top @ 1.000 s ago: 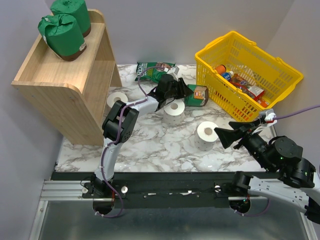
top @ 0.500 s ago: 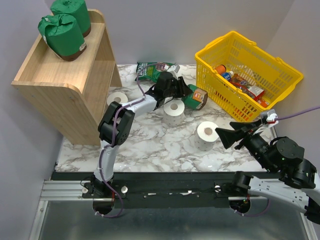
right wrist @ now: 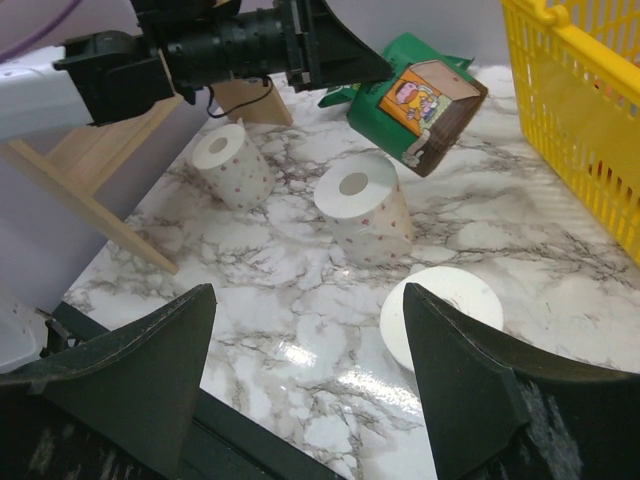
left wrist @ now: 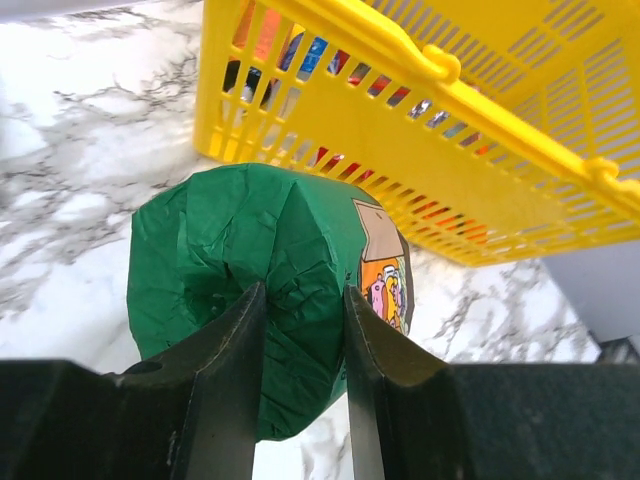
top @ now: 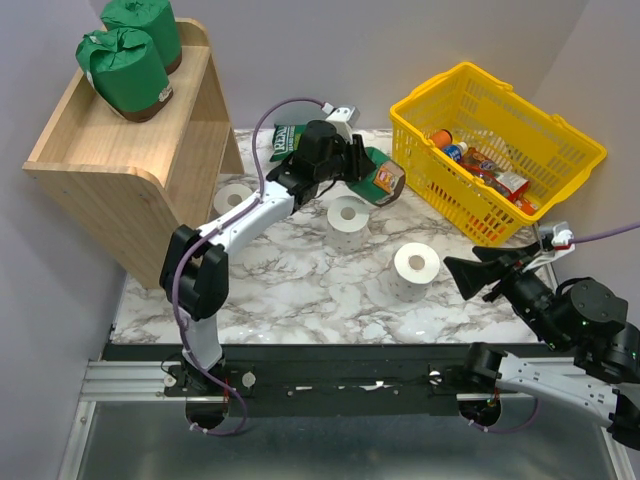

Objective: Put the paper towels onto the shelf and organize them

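Reach matters: my left claw [left wrist: 300, 305] pinches the green plastic-wrapped paper towel roll [left wrist: 230, 240] end-on, axis roughly straight ahead, while the light wooden two-tier shelf [top: 120, 140] sits well behind its wrist.

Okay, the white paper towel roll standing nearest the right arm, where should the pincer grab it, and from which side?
Probably from straight above: close the right pincer across the white roll on its curved sides, near the top. It stands on end, core hole up, with open marble table around it, so neither finger is blocked.
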Available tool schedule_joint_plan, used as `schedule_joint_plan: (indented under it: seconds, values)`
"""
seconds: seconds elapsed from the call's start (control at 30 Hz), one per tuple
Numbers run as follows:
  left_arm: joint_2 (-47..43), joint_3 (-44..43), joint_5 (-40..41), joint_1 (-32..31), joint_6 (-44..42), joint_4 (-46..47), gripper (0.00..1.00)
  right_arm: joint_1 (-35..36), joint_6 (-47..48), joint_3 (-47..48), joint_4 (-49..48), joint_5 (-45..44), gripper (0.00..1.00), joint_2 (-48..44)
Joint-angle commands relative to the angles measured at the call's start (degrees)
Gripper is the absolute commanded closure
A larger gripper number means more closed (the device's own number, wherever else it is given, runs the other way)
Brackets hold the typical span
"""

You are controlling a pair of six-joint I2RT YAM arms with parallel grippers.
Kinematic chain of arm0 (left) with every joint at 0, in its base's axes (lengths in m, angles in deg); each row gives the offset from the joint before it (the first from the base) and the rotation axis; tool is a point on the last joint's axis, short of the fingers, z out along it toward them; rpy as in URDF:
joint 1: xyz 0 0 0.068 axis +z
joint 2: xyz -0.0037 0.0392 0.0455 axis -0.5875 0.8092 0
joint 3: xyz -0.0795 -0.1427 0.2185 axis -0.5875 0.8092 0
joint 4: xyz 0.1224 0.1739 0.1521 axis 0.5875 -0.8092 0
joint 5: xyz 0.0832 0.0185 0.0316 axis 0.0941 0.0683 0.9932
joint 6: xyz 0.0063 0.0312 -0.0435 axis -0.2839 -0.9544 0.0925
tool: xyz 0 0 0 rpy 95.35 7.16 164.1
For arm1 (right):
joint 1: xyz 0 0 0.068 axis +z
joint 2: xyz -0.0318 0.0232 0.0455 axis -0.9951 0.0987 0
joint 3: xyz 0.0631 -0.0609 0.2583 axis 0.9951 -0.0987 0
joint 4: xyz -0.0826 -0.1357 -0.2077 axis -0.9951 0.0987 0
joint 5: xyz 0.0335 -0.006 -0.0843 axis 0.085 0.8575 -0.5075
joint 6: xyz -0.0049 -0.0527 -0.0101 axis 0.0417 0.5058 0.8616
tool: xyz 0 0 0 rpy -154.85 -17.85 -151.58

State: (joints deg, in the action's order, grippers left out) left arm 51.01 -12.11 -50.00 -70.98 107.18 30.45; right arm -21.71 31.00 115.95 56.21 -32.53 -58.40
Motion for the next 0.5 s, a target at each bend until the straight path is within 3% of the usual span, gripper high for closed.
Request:
schedule_joint_plan:
  seconds: [0.0, 0.2, 0.47]
  values:
    - [-7.37, -2.67, 8.15, -2.08, -11.45, -12.03, 0.73, -0.14, -0.76, 2.28, 4.25, -3.02, 0.16, -1.25]
    - [-14.31, -6.0, 20.52, -5.6, -21.2, -24.34, 0.73, -0.14, -0.85, 2.37, 4.52, -3.2, 0.16, -1.86]
    - [-20.29, -17.25, 36.45, -7.71, -27.89, -38.92, 0.75, -0.05, -1.11, 2.64, 4.34, -1.35, 0.16, -0.46]
